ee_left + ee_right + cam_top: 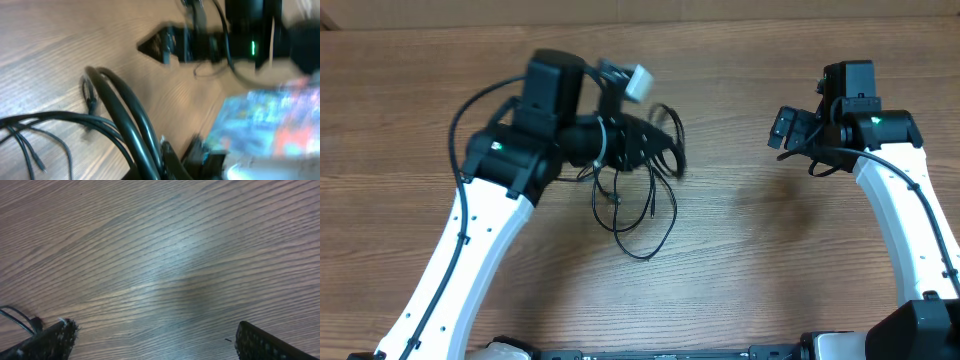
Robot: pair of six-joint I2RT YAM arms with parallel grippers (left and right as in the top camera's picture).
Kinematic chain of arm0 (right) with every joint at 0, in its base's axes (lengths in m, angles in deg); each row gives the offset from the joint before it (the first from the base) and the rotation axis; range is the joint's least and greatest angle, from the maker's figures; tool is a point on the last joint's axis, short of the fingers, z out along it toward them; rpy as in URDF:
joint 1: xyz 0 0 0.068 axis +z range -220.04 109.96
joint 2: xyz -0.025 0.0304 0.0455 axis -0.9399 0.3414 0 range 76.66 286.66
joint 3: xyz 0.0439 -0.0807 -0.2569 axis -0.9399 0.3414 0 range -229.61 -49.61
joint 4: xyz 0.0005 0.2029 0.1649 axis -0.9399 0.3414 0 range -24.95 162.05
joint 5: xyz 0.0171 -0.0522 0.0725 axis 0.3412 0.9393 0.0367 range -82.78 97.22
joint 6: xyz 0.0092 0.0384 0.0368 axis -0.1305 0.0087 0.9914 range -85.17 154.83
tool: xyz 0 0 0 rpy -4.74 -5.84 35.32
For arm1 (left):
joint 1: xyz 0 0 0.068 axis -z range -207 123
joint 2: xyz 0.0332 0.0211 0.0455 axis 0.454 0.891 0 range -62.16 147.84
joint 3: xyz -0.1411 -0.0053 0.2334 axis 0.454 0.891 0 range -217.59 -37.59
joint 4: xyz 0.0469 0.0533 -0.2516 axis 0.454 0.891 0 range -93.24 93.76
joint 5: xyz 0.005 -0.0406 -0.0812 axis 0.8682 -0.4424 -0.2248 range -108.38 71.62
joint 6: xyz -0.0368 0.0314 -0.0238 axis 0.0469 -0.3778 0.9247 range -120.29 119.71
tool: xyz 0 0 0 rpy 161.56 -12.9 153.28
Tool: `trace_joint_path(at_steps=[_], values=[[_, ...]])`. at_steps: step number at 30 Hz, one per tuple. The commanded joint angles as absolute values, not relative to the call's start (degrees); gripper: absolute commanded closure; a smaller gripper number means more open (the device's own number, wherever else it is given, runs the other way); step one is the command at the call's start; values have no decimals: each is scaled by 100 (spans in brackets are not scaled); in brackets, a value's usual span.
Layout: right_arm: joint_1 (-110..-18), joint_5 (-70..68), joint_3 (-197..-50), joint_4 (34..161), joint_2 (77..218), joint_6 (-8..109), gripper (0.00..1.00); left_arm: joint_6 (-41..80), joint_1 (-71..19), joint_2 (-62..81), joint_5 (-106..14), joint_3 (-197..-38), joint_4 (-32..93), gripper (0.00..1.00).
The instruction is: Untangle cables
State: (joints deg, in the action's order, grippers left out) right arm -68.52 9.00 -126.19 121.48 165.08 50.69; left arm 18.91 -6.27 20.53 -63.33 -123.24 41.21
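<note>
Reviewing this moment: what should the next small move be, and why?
Probably bring the open right gripper leftward toward the loose loop trailing from the left gripper, which looks shut on the cables. The right one hangs over bare table, apart from every cord, so it cannot pull a strand free yet.

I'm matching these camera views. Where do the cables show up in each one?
Overhead: cables left of centre, looping below the left arm.
Left wrist: cables at lower left, close up.
Right wrist: a bit of the cables at the lower left edge.
Shared landmark: right arm's green light, in overhead and left wrist.
</note>
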Motion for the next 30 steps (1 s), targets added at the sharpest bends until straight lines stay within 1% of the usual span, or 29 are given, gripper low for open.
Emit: trace_joint_path(at_steps=[1,2,3,6,8,9,11,12,13,14,15,16,17,18,19,21,22,26,28,30], values=[[-6874,972,-12654,12117,16519,5112,0,3952,-848,2023,-6632,-12398,3662,96],[-6872,972,-12654,12117,16519,5114,0,4960,-911,2023,-6639,-12400,3424,96],[-6872,970,-12654,12117,16519,5114,0,5373,-933,2023,-6617,-12400,3363,96],[-6872,972,-12654,12117,16519,5114,0,7338,-1001,2023,-6466,-12400,3264,96],[-6872,970,-12654,12119,16519,5114,0,8282,-1012,2023,-6392,-12400,3258,96],[-6872,972,-12654,12121,16519,5112,0,8533,-1012,2023,-6348,-12400,3238,96],[-6872,970,-12654,12119,16519,5114,0,8850,-1012,2023,-6259,-12400,3133,82],[-6872,970,-12654,12117,16519,5114,0,8848,-1012,2023,-6165,-12400,3065,83],[-6872,968,-12654,12115,16519,5114,0,8855,-1012,2023,-6007,-12400,3024,87],[-6872,966,-12654,12115,16519,5114,0,8964,-1012,2023,-5769,-12400,2974,89],[-6872,966,-12654,12113,16519,5114,0,9189,-1012,2023,-5570,-12400,2963,85],[-6872,963,-12654,12115,16519,5114,0,9622,-1012,2023,-5360,-12400,2984,83],[-6872,950,-12654,12115,16519,5114,0,9932,-1012,2025,-5229,-12398,3009,87],[-6872,948,-12654,12117,16519,5114,0,10374,-1012,2025,-5026,-12398,3046,88],[-6872,948,-12654,12121,16519,5112,0,10684,-1012,2025,-4851,-12398,3059,89],[-6872,950,-12654,12132,16519,5112,0,11088,-1012,2025,-4541,-12398,3059,87],[-6872,950,-12654,12137,16519,5112,0,11163,-1012,2025,-4357,-12398,3061,84],[-6872,950,-12654,12128,16519,5110,0,10946,-1012,2025,-3739,-12398,3415,46],[-6872,948,-12654,12108,16519,5110,0,10299,-1012,2025,-3172,-12398,3861,43],[-6872,924,-12654,12108,16521,5106,0,9606,-1012,2025,-2641,-12398,4248,32]])
